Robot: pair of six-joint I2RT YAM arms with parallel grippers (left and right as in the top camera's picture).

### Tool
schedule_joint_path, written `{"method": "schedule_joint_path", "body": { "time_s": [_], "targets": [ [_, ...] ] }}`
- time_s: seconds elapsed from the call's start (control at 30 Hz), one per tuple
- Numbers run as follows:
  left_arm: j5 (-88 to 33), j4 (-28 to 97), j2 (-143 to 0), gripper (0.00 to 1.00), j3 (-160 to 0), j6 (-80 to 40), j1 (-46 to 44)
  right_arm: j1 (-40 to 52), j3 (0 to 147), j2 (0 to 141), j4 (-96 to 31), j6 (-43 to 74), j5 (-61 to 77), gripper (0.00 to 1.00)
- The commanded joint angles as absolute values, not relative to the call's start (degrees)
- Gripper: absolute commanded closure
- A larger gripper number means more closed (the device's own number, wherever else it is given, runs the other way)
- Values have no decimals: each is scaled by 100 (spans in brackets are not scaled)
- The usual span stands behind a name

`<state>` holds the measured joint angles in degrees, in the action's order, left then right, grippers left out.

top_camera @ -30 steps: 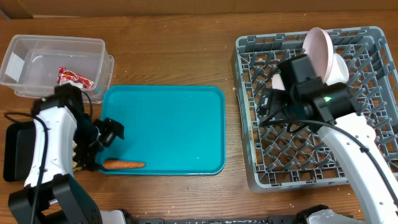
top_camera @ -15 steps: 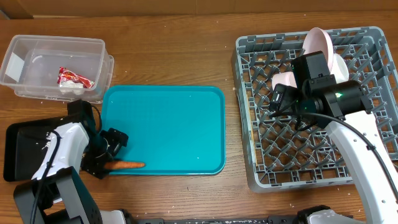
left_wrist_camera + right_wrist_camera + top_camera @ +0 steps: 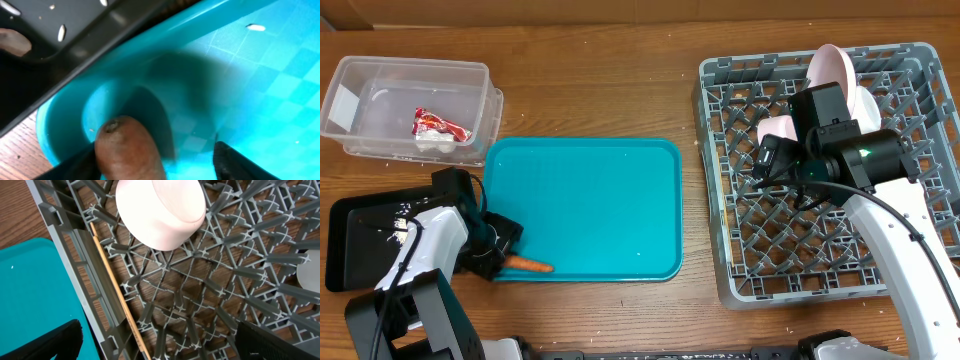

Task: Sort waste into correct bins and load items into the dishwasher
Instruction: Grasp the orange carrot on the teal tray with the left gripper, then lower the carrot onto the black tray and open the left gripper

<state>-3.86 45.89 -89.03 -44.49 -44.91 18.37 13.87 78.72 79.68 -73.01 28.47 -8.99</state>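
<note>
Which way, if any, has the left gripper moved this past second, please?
Yes: the left gripper moved toward the near edge of the teal tray, to the carrot.

left claw (image 3: 498,252) at carrot (image 3: 530,265) end, perhaps touching, teal tray (image 3: 590,200)

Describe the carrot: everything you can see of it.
The carrot is small, orange and tapered, and looks smooth-skinned. It lies flat in the near left corner of the teal tray, blunt end toward the rim, tip pointing right. The left wrist view shows a dark stem scar on the blunt end. The left gripper straddles that end, jaws open: one finger close against it, the other clear.
</note>
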Motion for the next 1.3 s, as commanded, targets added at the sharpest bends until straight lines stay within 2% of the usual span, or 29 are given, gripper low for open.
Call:
{"method": "schedule_joint_path", "body": {
  "time_s": [0.0, 0.23, 0.33, 0.43, 0.5, 0.77, 0.97, 1.27],
  "targets": [
    [-340, 4539, -8903, 45, -4397, -4480, 1796, 1363, 7985, 7975, -7273, 2877, -937, 0],
    [-449, 4403, -8903, 57, -4399, -4185, 1798, 1363, 7985, 7975, -7266, 2877, -939, 0],
    [-469, 4331, -8901, 75, -4429, -4023, 1798, 1363, 7985, 7975, -7266, 2877, -939, 0],
    [-451, 4320, -8901, 78, -4491, -4023, 1798, 1363, 7985, 7975, -7262, 2877, -939, 0],
    [-454, 4320, -8901, 88, -4550, -4023, 1798, 1363, 7985, 7975, -7258, 2877, -939, 0],
    [-657, 4678, -8901, 95, -5330, -3444, 1798, 1363, 7985, 7975, -7260, 2877, -939, 0],
    [-95, 5448, -8901, 96, -6484, -3321, 1887, 1363, 7985, 7975, -7262, 2877, -939, 0],
    [517, 5640, -8914, 96, -6862, -3341, 2856, 1363, 7985, 7975, -7277, 2877, -939, 0]
  ]
}}
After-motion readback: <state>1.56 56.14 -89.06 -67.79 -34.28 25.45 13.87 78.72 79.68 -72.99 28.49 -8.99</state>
